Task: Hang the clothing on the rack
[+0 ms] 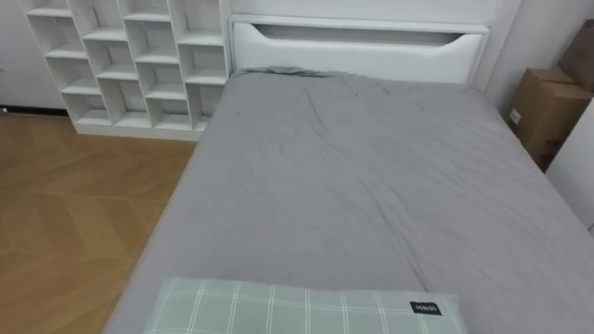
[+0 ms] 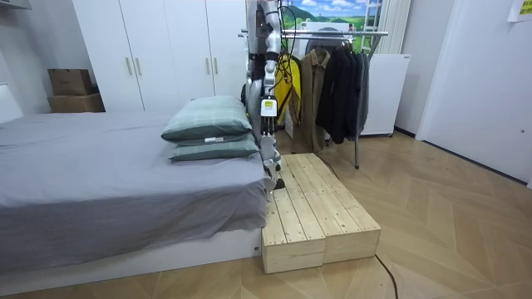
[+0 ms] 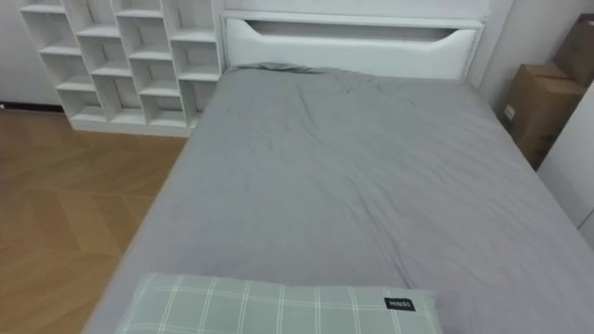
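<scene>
A clothes rack (image 2: 359, 33) stands behind me in the room view, with several dark and brown garments (image 2: 332, 83) hanging from its bar and something yellow (image 2: 288, 83) beside them. I stand on a wooden platform (image 2: 312, 208) at the bed's pillow end, facing along the bed (image 1: 371, 186). My left hand (image 2: 272, 169) hangs at my side next to the mattress corner. No garment lies on the grey sheet in front of me.
Two green checked pillows (image 2: 208, 120) are stacked at the near end of the bed, the top one (image 1: 306, 311) just below me. A white cubby shelf (image 1: 139, 60) and wood floor are on the left, cardboard boxes (image 1: 548, 107) on the right, and the white headboard (image 1: 357, 46) is ahead.
</scene>
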{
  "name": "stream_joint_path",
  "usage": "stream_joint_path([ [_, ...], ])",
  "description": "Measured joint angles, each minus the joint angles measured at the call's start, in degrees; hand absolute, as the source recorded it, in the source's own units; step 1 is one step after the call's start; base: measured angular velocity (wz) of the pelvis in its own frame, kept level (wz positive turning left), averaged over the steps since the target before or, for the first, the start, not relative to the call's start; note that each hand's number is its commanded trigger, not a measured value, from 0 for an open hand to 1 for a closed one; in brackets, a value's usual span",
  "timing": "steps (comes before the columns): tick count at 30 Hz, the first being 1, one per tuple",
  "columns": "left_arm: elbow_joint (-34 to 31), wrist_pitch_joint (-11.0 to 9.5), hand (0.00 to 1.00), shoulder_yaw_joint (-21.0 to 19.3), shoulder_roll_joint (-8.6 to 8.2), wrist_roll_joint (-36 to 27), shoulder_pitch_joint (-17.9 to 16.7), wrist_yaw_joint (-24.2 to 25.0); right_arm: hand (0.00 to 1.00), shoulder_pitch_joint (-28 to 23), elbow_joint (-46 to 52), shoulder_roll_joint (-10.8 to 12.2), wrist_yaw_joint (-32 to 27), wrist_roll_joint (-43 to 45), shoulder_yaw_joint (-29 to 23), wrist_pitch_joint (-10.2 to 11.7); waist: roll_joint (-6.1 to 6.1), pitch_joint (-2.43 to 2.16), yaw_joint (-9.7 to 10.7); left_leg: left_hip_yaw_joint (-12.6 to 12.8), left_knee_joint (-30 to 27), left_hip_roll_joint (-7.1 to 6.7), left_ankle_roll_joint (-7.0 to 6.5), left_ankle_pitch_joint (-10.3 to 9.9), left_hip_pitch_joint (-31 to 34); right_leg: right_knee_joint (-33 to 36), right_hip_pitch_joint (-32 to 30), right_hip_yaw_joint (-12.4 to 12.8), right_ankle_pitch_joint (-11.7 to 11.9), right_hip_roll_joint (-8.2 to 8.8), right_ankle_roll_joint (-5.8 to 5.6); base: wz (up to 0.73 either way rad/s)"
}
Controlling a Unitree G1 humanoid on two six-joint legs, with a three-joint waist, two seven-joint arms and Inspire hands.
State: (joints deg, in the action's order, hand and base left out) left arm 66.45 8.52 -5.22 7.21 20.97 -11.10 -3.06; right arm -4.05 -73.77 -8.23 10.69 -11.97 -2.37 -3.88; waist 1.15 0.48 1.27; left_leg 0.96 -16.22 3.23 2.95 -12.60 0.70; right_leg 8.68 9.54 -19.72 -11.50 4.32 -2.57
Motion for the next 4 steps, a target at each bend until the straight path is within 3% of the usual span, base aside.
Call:
stream_joint_path([
  [4,-0.02,0.73,0.00,1.01,0.01,0.01,0.06,0.27,0.00,0.00,0.00,-0.13,0.00,0.00,0.01,-0.01,-0.23,-0.02,0.00,0.00,-0.02,0.00,0.00,0.00,-0.03,-0.02,0.04,0.04,0.00,0.00,0.00,0.00],
])
